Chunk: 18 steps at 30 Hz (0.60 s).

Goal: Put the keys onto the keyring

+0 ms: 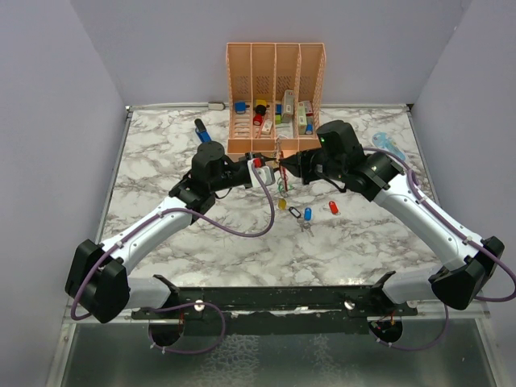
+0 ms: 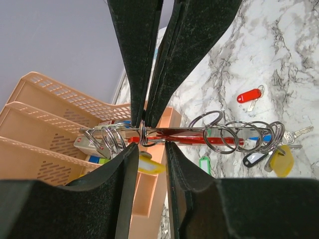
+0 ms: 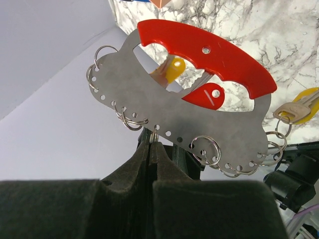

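Observation:
The keyring [image 3: 199, 119] is a grey metal plate with a red curved handle and several split rings along its edge. It is held up between both grippers [image 1: 272, 172]. My right gripper [image 3: 151, 142] is shut on one split ring at the plate's edge. My left gripper [image 2: 152, 147] faces it with its jaws a narrow gap apart, tips right at the edge-on plate [image 2: 199, 137]. A yellow key [image 3: 299, 107] hangs from a ring on the plate. A green key [image 1: 280, 187] is just below it. Red [image 1: 333, 207], blue [image 1: 307, 214] and black [image 1: 294, 212] keys lie on the table.
A peach slotted organizer [image 1: 276, 60] with small coloured items stands just behind the grippers. A long blue pen-like tool [image 1: 201, 129] lies at the back left. A pale blue object [image 1: 387, 143] lies at the back right. Grey walls enclose the marble table [image 1: 161, 161].

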Each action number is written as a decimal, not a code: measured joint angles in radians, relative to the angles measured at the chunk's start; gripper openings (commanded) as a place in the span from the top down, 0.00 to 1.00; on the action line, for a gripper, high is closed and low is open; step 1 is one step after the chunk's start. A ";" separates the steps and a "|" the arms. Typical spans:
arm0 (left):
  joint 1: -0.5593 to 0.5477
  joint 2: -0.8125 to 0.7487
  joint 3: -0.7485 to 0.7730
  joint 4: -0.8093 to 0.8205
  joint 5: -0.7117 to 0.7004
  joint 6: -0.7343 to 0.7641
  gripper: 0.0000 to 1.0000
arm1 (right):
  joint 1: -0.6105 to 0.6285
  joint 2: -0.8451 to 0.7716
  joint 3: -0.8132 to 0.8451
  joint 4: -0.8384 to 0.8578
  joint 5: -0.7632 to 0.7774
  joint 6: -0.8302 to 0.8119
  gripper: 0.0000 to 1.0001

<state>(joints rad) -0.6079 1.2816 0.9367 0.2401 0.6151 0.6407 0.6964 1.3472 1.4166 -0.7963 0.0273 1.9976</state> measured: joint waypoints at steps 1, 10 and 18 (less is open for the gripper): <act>0.000 0.000 0.000 0.003 0.000 -0.005 0.68 | 0.000 0.000 0.000 0.002 0.000 -0.002 0.99; 0.000 0.000 0.000 0.018 0.001 -0.036 0.83 | 0.000 0.000 0.000 0.011 -0.003 -0.005 0.99; 0.005 0.000 0.000 0.024 0.001 -0.046 1.00 | 0.000 0.000 -0.006 0.011 -0.003 -0.005 0.99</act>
<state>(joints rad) -0.6033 1.2816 0.9363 0.2638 0.6159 0.5949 0.6964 1.3472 1.4105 -0.7849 0.0238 1.9923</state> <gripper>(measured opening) 0.046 0.016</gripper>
